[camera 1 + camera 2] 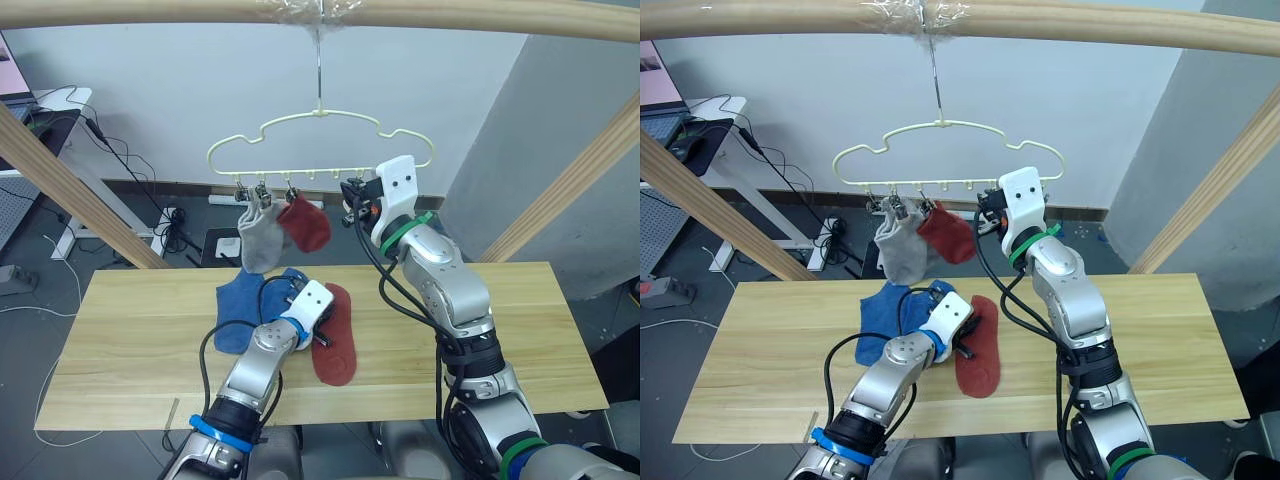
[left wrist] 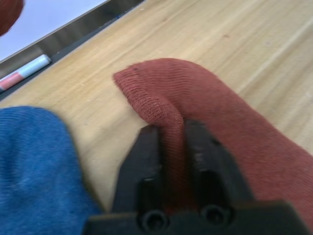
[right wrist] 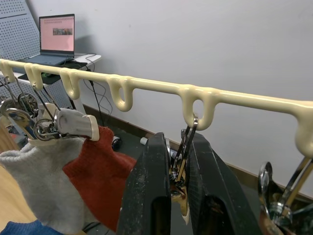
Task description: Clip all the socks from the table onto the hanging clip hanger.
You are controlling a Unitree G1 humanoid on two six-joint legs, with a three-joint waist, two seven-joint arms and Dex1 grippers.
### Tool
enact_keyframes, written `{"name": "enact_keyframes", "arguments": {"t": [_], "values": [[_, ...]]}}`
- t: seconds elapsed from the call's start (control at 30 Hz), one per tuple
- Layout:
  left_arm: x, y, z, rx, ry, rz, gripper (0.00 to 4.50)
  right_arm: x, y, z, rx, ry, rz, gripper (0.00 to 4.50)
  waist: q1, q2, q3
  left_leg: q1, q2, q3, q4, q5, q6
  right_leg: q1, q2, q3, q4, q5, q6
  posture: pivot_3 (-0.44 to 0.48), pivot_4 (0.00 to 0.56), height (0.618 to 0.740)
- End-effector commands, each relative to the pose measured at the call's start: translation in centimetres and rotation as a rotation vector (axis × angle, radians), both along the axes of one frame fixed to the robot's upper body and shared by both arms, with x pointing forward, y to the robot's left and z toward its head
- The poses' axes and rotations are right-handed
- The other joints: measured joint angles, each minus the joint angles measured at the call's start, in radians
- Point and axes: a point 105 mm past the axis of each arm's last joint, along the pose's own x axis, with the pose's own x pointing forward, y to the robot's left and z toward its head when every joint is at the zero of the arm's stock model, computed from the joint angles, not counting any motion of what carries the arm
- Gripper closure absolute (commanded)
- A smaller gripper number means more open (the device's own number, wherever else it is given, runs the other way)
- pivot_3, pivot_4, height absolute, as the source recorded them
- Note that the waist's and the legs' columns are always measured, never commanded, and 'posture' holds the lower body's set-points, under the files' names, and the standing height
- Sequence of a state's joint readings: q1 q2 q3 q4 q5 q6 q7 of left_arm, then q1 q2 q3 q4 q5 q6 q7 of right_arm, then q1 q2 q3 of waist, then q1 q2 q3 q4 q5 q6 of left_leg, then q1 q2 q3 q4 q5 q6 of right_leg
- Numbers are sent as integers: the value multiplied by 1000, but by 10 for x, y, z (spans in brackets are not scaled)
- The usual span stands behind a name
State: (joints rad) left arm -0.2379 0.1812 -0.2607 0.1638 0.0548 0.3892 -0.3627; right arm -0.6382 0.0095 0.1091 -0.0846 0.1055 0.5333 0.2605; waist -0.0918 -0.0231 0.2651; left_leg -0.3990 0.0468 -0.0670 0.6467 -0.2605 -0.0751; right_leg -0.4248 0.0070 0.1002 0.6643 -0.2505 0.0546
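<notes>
A rust-red sock (image 1: 337, 352) lies on the table (image 1: 500, 330), and my left gripper (image 2: 171, 129) is shut on a raised fold near its end. Blue socks (image 1: 248, 308) lie bunched just left of it. The pale-yellow clip hanger (image 1: 320, 113) hangs from the top pole, with a light grey sock (image 1: 262, 242) and another rust-red sock (image 1: 306, 224) clipped on side by side. My right gripper (image 3: 178, 140) is up at the hanger's lower bar, shut on a metal clip (image 3: 190, 134) to the right of the hung socks.
A round wooden pole (image 1: 200, 12) crosses overhead, with slanted poles at the left (image 1: 80, 190) and right (image 1: 575, 185). More metal clips (image 3: 276, 196) hang along the bar. A desk with a laptop (image 3: 57, 33) and floor cables stand behind the table.
</notes>
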Motion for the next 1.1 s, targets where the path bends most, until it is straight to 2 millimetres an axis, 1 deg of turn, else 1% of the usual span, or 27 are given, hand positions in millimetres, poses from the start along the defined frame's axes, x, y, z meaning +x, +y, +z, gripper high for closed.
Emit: {"name": "enact_keyframes", "arguments": {"t": [0.03, 0.13, 0.23, 0.4, 0.47, 0.57, 0.67, 0.73, 0.93, 1.1], "values": [[3, -6, 22, -18, -142, -45, 4500, -7, 3, 14, 35, -46, 26, 4405, 0, 0, 0, 0, 0, 0, 0, 0, 0, 0, 0, 0, 0, 0, 0, -117, 251, 740], [7, -11, 49, -67, -290, -75, 4500, -7, 4, 14, 37, -46, 27, 4405, 1, 0, 0, 0, 0, 0, 0, 0, 0, 0, 0, 0, 0, 0, 0, -117, 251, 740], [10, -11, 74, -84, -436, -91, 4500, -8, 4, 14, 39, -46, 29, 4405, 2, 0, 0, 0, 0, 0, 0, 0, 0, 0, 0, 0, -1, 0, 0, -119, 253, 740], [14, -12, 100, -43, -601, -129, 4500, -11, 6, 16, 49, -45, 52, 4405, 1, 0, 0, 0, 0, 0, 0, 0, 0, 0, 0, 0, -1, 0, 0, -119, 253, 740], [17, -12, 107, -29, -645, -140, 4500, -13, 7, 17, 55, -43, 64, 4405, 0, 0, 0, 0, 0, 0, 0, 0, 0, 0, 0, 0, -1, 0, 0, -119, 253, 740], [18, -15, 115, -27, -683, -173, 4500, -16, 9, 18, 64, -36, 86, 4405, 1, 0, 0, -1, 0, 0, 0, 0, 0, 0, 0, 0, -1, 0, 0, -119, 253, 740], [15, -22, 121, -74, -700, -236, 4500, -19, 13, 17, 69, -27, 115, 4405, 0, 0, 0, -1, 0, 0, 0, 0, 0, 0, 0, 0, -1, 0, 0, -119, 253, 740], [13, -22, 124, -101, -703, -266, 4500, -20, 14, 17, 72, -20, 127, 4405, -1, 0, 0, -1, 0, 0, -1, 0, 0, 0, 0, 0, -1, 0, 0, -119, 253, 740], [19, -8, 128, -96, -723, -258, 4500, -21, 15, 16, 69, -12, 134, 4405, -4, 0, 0, 0, 0, 0, 0, 0, 0, 0, 0, 0, -1, 0, 0, -121, 247, 740], [20, 0, 128, -90, -736, -245, 4500, -21, 15, 16, 63, -14, 134, 4405, -10, 0, 0, -1, 0, 0, -1, 0, 0, 0, 0, 0, -1, 0, 0, -120, 247, 740]]}}
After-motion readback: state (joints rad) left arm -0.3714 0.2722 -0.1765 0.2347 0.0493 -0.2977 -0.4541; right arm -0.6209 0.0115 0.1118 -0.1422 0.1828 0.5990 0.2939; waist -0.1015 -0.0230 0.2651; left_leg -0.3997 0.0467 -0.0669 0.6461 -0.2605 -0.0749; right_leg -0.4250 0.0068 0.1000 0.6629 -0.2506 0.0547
